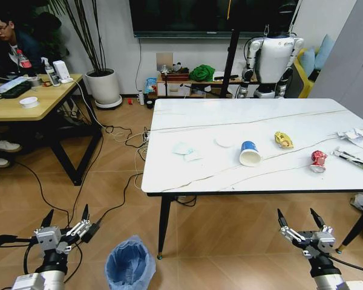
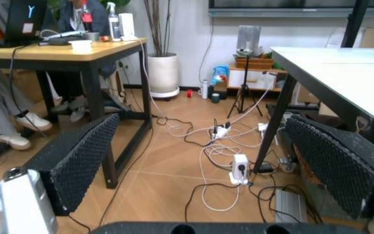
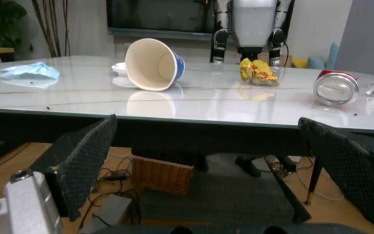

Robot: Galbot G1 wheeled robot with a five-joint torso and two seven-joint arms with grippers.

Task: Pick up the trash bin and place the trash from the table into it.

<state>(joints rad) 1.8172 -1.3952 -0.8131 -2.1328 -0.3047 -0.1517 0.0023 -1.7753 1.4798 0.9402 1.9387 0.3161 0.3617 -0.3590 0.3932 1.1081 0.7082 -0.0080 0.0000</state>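
Observation:
The trash bin [image 1: 130,266], lined with a crinkly blue bag, stands on the floor in front of the table's near left corner, between my two arms. My left gripper [image 1: 66,212] hovers open to the left of it, high above the floor. On the white table [image 1: 230,175] lies the trash: a tipped blue-and-white cup [image 1: 250,153], a yellow wrapper [image 1: 283,140], a crushed red can [image 1: 318,161], a white lid [image 1: 224,141], tissues [image 1: 184,149] and paper scraps [image 1: 355,138]. My right gripper [image 1: 296,212] is open below the table's front edge, facing the cup [image 3: 153,63] and the can [image 3: 335,87].
A wooden desk [image 1: 42,99] with a seated person stands at the left. Cables and a power strip [image 2: 239,168] lie on the floor between desk and table. A cream-white pot [image 1: 104,87] and another robot [image 1: 272,57] stand at the back. A wicker basket [image 3: 164,175] sits under the table.

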